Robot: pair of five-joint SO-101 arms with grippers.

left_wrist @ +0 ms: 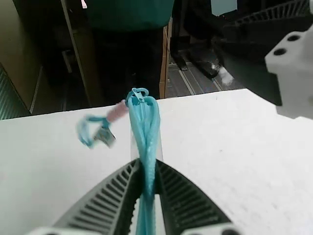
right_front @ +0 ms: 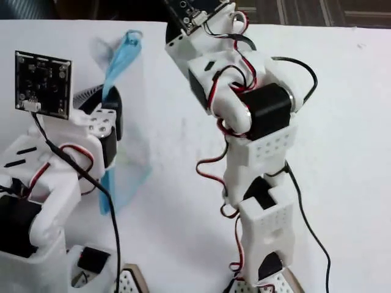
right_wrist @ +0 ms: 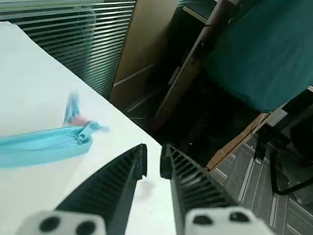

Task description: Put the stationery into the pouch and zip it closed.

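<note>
The pouch (right_front: 131,125) is clear plastic with a light blue zipper edge (left_wrist: 145,127) and stands on its side on the white table (right_front: 348,159). My left gripper (left_wrist: 147,182) is shut on that zipper edge, with its jaws on either side of the blue strip. The zipper pull (left_wrist: 138,96) sits at the pouch's far end, and a blue loop tag (left_wrist: 93,132) hangs beside it. My right gripper (right_wrist: 153,160) hovers past the table's far edge, open by a narrow gap with nothing in it. The pouch's zipper end (right_wrist: 45,145) lies a little to one side of it.
The right arm (right_front: 247,113) stretches across the middle of the table toward the back edge. The left arm's base (right_front: 36,207) takes up the front left corner. Beyond the table's far edge are a dark floor and a green chair (right_wrist: 266,54).
</note>
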